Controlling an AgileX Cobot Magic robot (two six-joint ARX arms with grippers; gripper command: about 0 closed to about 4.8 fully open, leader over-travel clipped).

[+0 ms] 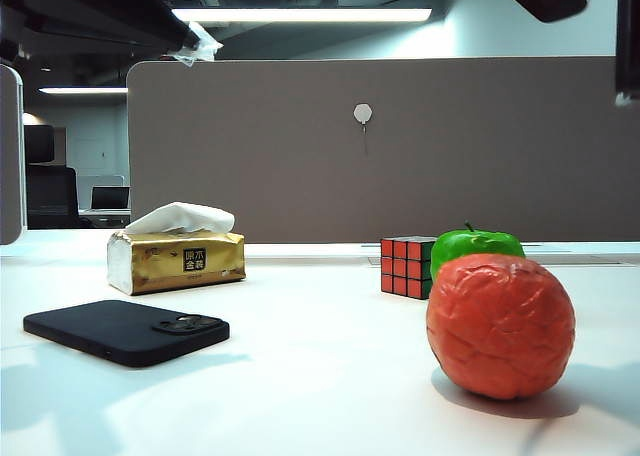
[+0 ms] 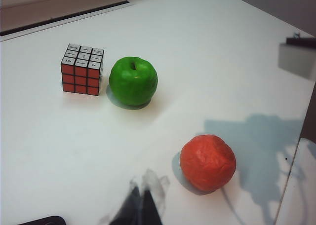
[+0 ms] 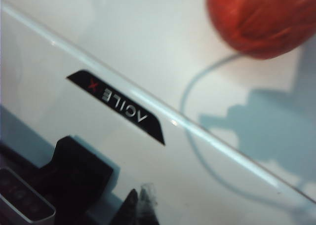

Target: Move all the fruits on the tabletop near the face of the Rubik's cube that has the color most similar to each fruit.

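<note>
The Rubik's cube [image 1: 406, 266] [image 2: 82, 69] stands on the white tabletop [image 1: 320, 386], its red face towards the exterior camera. The glossy green apple [image 1: 477, 246] [image 2: 133, 81] sits close beside the cube's green side. The wrinkled orange-red fruit [image 1: 500, 324] [image 2: 208, 162] [image 3: 259, 18] lies apart, nearer the front right. My left gripper [image 2: 143, 198] hovers shut and empty over bare table, short of the orange-red fruit. My right gripper [image 3: 139, 199] is shut and empty above the white robot base, away from that fruit. My left gripper shows at the top left of the exterior view.
A gold tissue box [image 1: 176, 259] stands at the back left, and a black phone [image 1: 127, 330] [image 2: 42, 220] lies in front of it. A brown partition [image 1: 400, 146] closes the back. A thin cable's shadow curves beside the AgileX base panel [image 3: 118, 104].
</note>
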